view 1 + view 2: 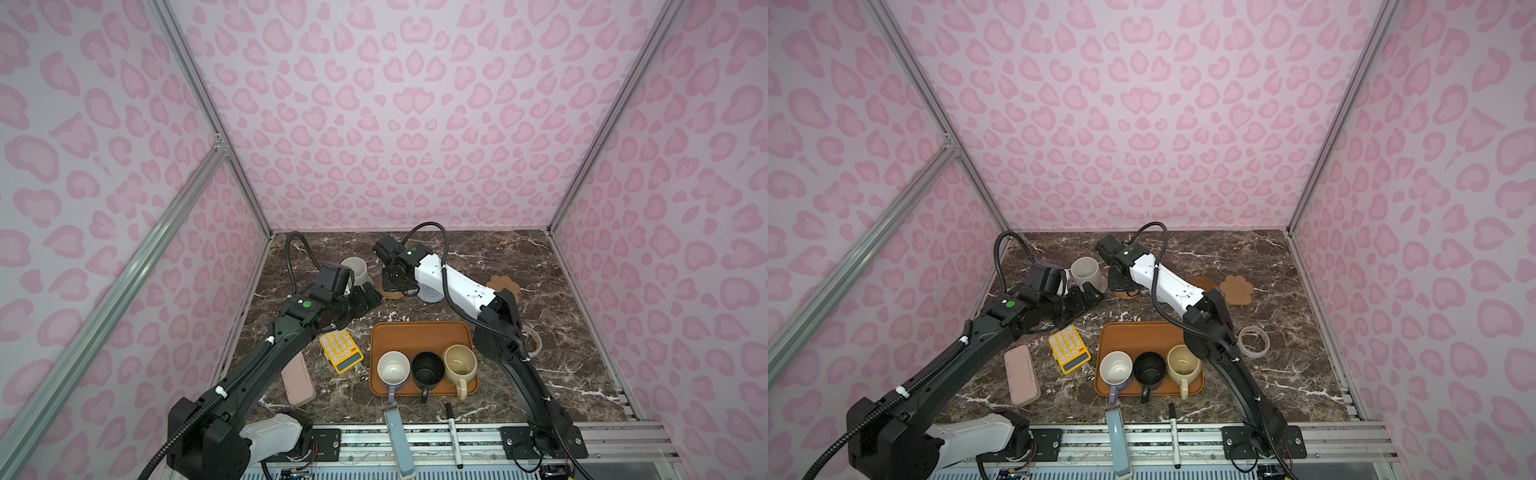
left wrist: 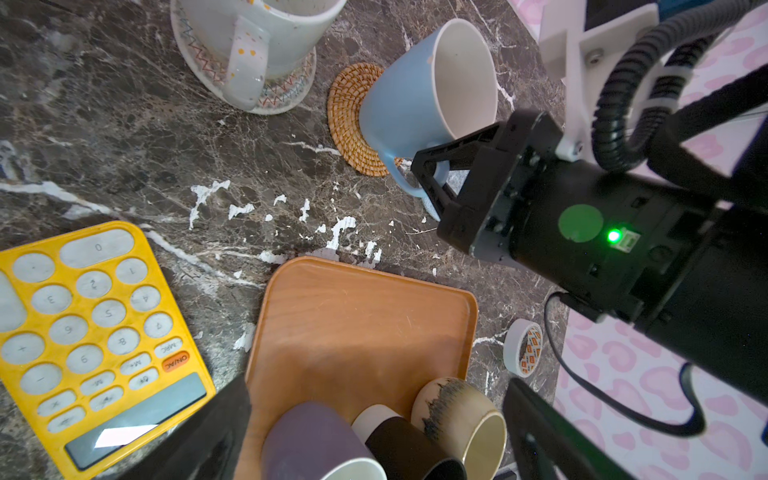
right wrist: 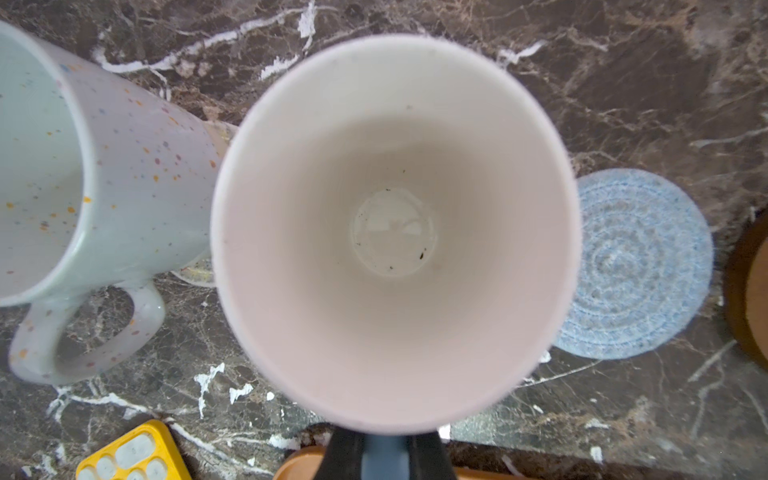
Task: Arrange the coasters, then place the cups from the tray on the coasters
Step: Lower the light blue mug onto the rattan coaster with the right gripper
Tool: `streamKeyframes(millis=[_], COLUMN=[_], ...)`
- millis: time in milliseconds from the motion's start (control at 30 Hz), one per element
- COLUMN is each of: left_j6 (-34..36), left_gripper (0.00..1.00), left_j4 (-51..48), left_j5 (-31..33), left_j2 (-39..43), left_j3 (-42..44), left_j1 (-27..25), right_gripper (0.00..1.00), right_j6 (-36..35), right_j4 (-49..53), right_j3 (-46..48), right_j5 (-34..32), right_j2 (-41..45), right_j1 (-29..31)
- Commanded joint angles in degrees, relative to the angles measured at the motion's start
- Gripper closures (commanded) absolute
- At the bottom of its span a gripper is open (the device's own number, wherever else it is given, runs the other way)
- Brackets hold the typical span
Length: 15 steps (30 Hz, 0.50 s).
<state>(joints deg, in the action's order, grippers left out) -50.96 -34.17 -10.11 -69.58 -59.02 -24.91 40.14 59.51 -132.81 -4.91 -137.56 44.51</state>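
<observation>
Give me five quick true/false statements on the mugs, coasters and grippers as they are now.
1. Three mugs stand on the tray: the purple mug, the black mug and the cream mug. True.
2. The speckled mug sits on a zigzag-patterned coaster. True.
3. The right gripper is open and empty. False: it is shut on the handle of the blue mug.
4. The grey-blue coaster has a mug on it. False: it lies bare.
5. The calculator lies on the tray. False: it lies on the table beside the tray.
</observation>
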Motion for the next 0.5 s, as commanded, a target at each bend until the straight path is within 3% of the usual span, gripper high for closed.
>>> streamKeyframes(millis=[0,467], left_j6=[0.0,0.2], left_gripper=[0.03,0.03], left_j4=[1.4,1.1], left_j5=[-0.2,-0.2], left_j2=[0.4,0.6], left_j3=[0.5,0.1], left_j1=[-0.1,0.0], right_gripper=[1.00,1.00], right_j6=[0.3,-0.1], right_j4=[-1.4,-1.7], right_j3=[-0.4,-0.5], right_j5=[-1.9,-1.0], right_j2=[-0.6,-1.4], right_j1=[0.0,0.0])
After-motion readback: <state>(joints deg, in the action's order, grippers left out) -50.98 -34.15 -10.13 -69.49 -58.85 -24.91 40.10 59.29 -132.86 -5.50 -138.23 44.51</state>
